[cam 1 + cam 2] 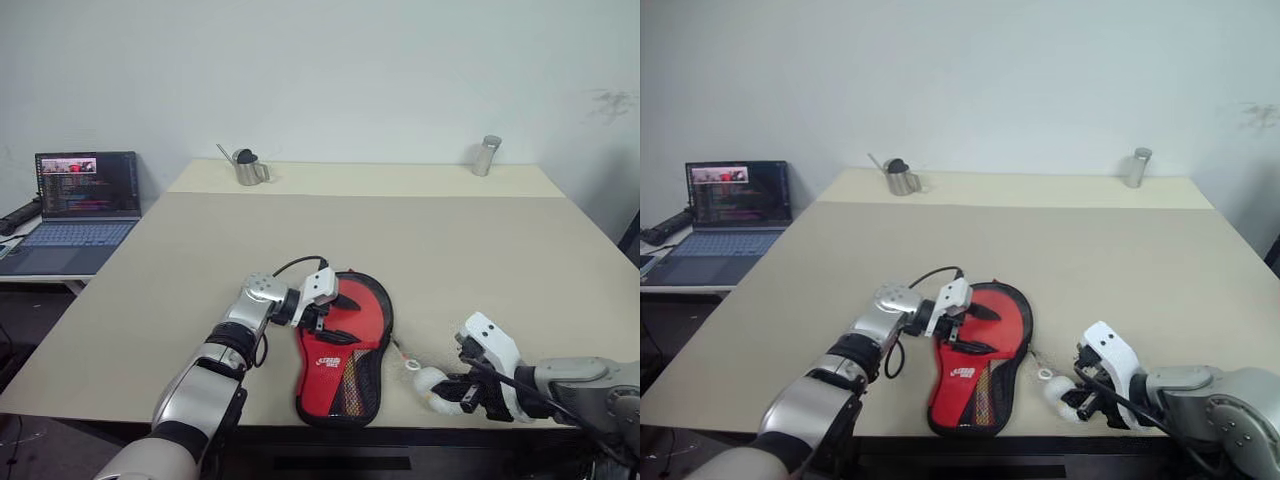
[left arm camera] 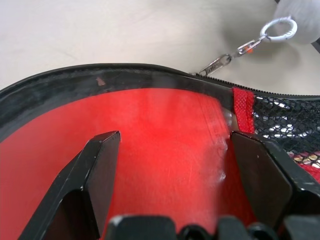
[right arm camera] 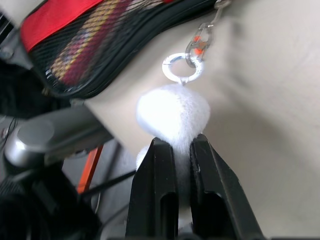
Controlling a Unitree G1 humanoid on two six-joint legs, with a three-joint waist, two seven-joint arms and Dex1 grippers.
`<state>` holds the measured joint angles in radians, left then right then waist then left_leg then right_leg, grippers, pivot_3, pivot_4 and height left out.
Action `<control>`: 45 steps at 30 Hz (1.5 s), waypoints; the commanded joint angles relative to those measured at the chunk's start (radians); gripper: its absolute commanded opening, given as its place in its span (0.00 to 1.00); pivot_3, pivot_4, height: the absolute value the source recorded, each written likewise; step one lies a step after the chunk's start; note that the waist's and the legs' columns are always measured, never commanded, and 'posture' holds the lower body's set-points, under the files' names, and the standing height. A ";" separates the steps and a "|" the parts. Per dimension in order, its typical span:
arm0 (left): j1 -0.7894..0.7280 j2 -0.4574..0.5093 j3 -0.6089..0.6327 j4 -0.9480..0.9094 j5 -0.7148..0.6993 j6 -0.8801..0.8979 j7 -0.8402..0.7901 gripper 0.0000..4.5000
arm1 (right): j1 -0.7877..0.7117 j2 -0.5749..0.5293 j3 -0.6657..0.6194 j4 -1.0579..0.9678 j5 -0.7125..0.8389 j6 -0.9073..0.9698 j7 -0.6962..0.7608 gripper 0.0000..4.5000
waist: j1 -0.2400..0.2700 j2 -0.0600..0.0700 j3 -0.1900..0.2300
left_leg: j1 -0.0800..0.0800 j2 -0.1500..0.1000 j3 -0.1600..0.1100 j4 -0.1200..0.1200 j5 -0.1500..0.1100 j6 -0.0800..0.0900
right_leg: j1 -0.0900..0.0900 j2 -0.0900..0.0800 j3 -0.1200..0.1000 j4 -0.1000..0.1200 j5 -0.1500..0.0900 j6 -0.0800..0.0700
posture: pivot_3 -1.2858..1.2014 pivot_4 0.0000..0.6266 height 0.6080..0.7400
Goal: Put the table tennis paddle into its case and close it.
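— Both grippers, where are they?

— Left gripper hovers over the case, fingers spread wide above the red side, near its round end.

— And the case?

— It lies red side up near the table's front edge, mesh pocket towards me. Whether the paddle is inside I cannot tell.

— Right gripper?

— Right gripper, just right of the case, has its fingers pinched on a white pompom, which hangs by a ring and clip from the zip pull.
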<state>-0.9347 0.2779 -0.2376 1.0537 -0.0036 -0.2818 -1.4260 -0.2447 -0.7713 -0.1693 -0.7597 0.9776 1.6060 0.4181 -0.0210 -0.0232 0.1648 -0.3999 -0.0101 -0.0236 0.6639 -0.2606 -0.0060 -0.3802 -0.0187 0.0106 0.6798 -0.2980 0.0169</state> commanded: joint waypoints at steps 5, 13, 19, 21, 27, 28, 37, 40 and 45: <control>0.043 -0.033 -0.044 0.037 0.056 0.021 -0.008 0.85 | 0.008 -0.028 0.038 -0.093 0.085 -0.027 0.068 0.00 | 0.019 0.000 -0.001 | 0.000 0.000 0.000 0.000 -0.001 0.001 | 0.000 0.000 0.000 -0.001 0.000 0.001 | 0.52 0.24 1.00; 0.031 -0.047 -0.041 0.048 0.058 0.026 0.010 0.85 | 0.081 -0.082 0.057 -0.171 0.170 -0.093 0.121 0.00 | 0.025 0.000 -0.004 | 0.000 -0.001 0.000 0.001 -0.001 0.002 | 0.001 -0.001 0.000 -0.001 -0.001 0.001 | 0.52 0.24 1.00; 0.018 -0.057 -0.040 0.058 0.063 0.024 0.019 0.85 | 0.172 -0.162 0.016 -0.213 0.286 -0.165 0.143 0.00 | 0.031 -0.001 -0.005 | 0.000 -0.001 -0.001 0.001 -0.001 0.002 | 0.002 -0.001 -0.001 -0.002 -0.001 0.001 | 0.52 0.24 1.00; 0.013 -0.059 -0.041 0.062 0.068 0.015 0.023 0.85 | 0.202 -0.193 0.002 -0.226 0.342 -0.197 0.135 0.00 | 0.032 -0.001 -0.005 | 0.000 -0.001 -0.001 0.001 -0.002 0.002 | 0.002 -0.001 -0.001 -0.002 -0.001 0.002 | 0.52 0.24 1.00; -0.002 -0.071 -0.036 0.076 0.073 0.003 0.032 0.85 | 0.263 -0.278 0.026 -0.252 0.501 -0.321 0.040 0.00 | 0.035 -0.001 -0.005 | 0.001 -0.001 -0.002 0.002 -0.002 0.003 | 0.004 -0.001 -0.002 -0.003 -0.001 0.002 | 0.52 0.24 1.00; -0.005 -0.073 -0.035 0.079 0.074 0.002 0.034 0.85 | 0.265 -0.291 0.034 -0.252 0.518 -0.339 0.024 0.00 | 0.036 -0.001 -0.005 | 0.001 -0.001 -0.002 0.002 -0.002 0.003 | 0.005 -0.001 -0.003 -0.003 -0.001 0.002 | 0.52 0.24 1.00; -0.023 -0.075 -0.022 0.094 0.073 -0.005 0.058 0.85 | 0.233 -0.369 0.147 -0.257 0.541 -0.454 -0.062 0.00 | 0.039 -0.001 -0.005 | 0.001 -0.002 -0.002 0.001 -0.003 0.004 | 0.005 -0.002 -0.003 -0.006 -0.001 0.002 | 0.52 0.24 1.00; -0.021 -0.075 -0.019 0.093 0.071 -0.008 0.065 0.85 | 0.214 -0.389 0.169 -0.248 0.525 -0.469 -0.061 0.07 | 0.040 -0.001 -0.005 | 0.001 -0.001 -0.003 0.001 -0.003 0.004 | 0.005 -0.002 -0.003 -0.006 -0.001 0.002 | 0.52 0.24 1.00; -0.017 -0.078 -0.014 0.087 0.066 -0.010 0.072 0.85 | 0.207 -0.442 0.154 -0.237 0.544 -0.498 -0.032 0.43 | 0.040 -0.001 -0.005 | 0.001 -0.001 -0.003 0.002 -0.003 0.004 | 0.006 -0.002 -0.003 -0.006 -0.001 0.002 | 0.52 0.24 1.00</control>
<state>-0.9680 0.2057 -0.2352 1.1190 0.0253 -0.2911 -1.3648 -0.0287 -1.1983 -0.0063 -0.9650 1.4806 1.1328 0.3590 0.0190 -0.0247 0.1599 -0.3990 -0.0114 -0.0263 0.6655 -0.2631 -0.0019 -0.3746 -0.0203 0.0073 0.6741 -0.2993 0.0193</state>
